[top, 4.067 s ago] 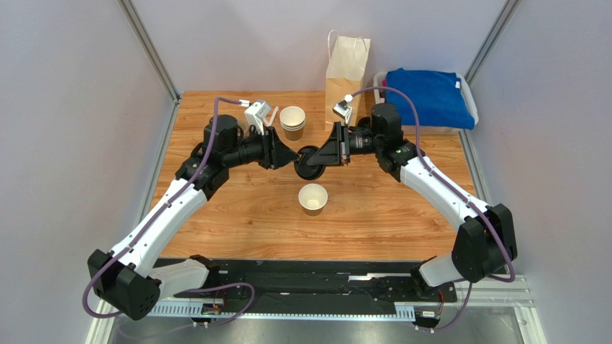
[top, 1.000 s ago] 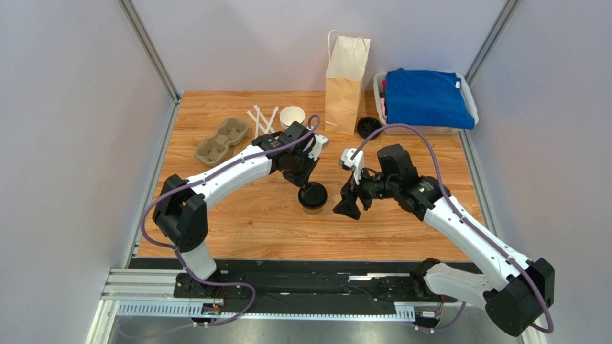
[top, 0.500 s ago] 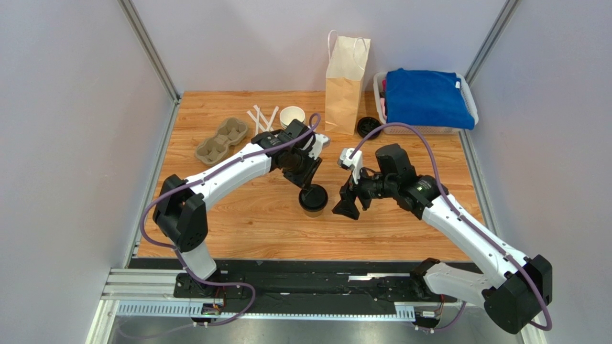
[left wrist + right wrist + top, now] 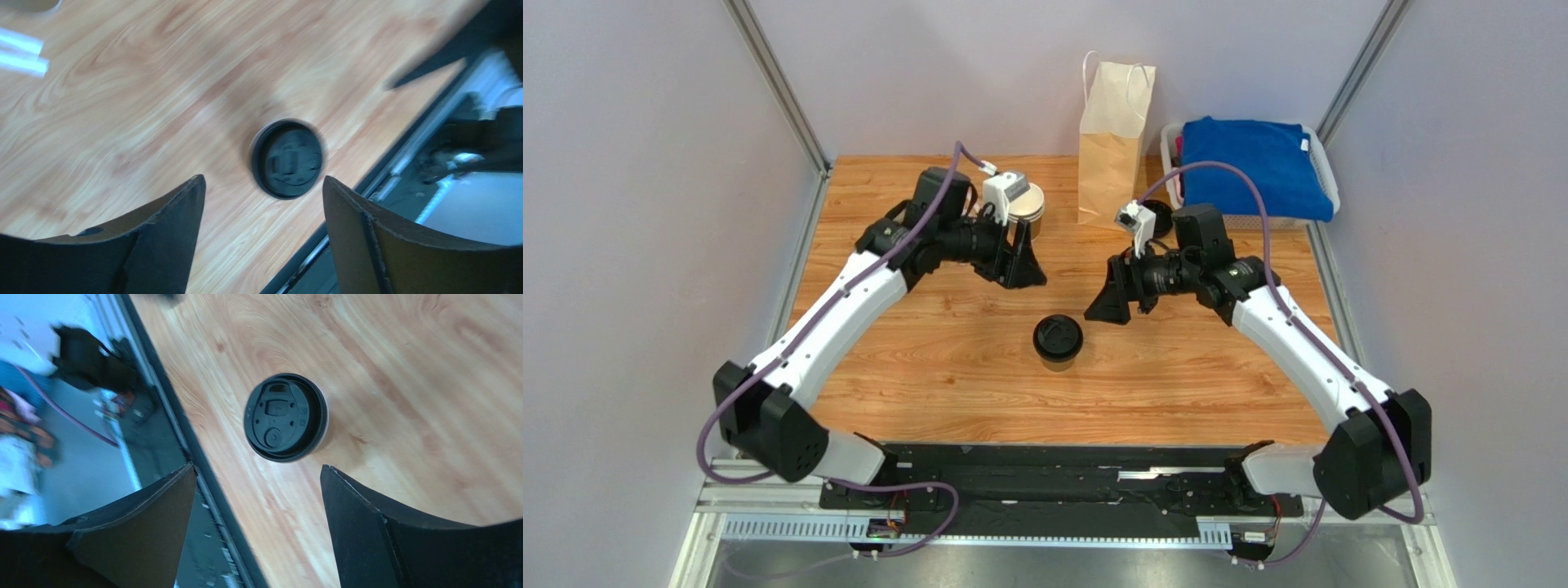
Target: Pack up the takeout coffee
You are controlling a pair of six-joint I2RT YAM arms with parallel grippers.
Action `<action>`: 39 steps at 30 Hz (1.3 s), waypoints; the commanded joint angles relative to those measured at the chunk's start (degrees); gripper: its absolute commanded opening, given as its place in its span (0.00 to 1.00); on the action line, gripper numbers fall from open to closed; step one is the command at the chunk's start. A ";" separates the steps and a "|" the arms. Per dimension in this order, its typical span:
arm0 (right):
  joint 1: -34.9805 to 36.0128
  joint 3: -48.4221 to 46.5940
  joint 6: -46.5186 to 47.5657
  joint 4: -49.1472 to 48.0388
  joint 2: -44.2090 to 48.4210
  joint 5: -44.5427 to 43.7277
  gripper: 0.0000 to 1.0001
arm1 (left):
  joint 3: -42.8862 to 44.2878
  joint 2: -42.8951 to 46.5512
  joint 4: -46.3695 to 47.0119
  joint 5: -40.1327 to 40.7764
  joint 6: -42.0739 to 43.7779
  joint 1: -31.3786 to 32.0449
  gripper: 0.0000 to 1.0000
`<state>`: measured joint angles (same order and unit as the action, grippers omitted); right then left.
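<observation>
The coffee (image 4: 1058,339) stands upright with its lid on, mid-table (image 4: 928,355), and nothing touches it. The step in hand, as I judge it, is pressing the lid down firmly. One gripper should then close level around the paper wall just under the lid's rim, squeeze lightly so the cup does not buckle, and carry it upright to the bag (image 4: 1116,123) — between 12 and 1 o'clock from the cup. The left gripper (image 4: 1020,263) hangs at the cup's 11 o'clock and the right gripper (image 4: 1106,306) at its 2 o'clock — both spread wide, both empty.
</observation>
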<state>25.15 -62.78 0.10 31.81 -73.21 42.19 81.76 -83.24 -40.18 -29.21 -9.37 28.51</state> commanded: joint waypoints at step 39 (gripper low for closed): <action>0.43 8.38 -33.23 -20.39 -30.06 8.43 0.00 | -23.39 -18.36 25.51 -22.03 -20.34 -1.97 0.00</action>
<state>25.80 -55.51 -36.64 9.47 -99.57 59.64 58.54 -98.72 -12.21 -56.12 -34.06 26.96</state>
